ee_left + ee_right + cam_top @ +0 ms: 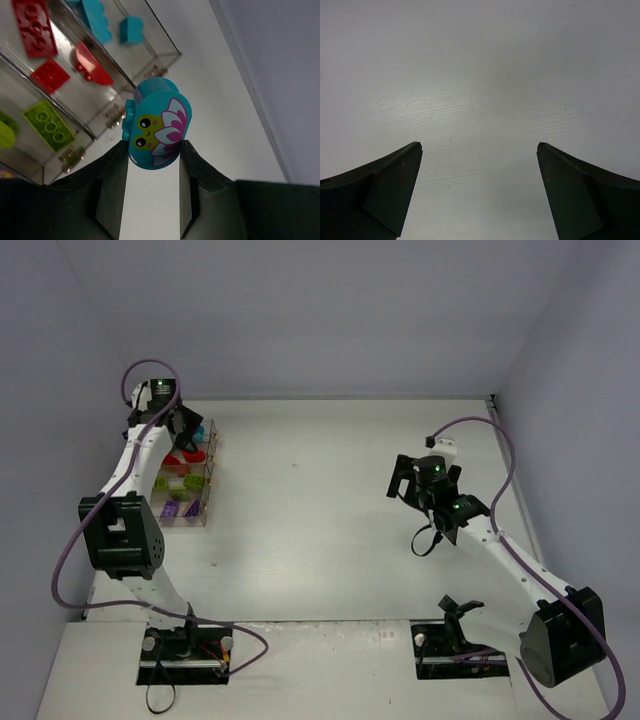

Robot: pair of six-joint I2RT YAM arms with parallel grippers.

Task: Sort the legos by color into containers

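The containers (211,478) stand at the left side of the table (320,520), a row of 4 running from near to far, with loose legos (50,125) lying inside. The left gripper (155,148) hangs over the row's far end, with the held lego (157,125) between its fingers. The right gripper (480,147) is well apart to the right, over the table.

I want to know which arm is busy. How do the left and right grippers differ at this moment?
The left gripper is shut on a rounded cyan lego printed with a face and petals; the right gripper is open with nothing between its fingers. The left gripper hangs by the containers, while the right gripper hangs over the table, well away from them. Both have the same dark two-finger build.
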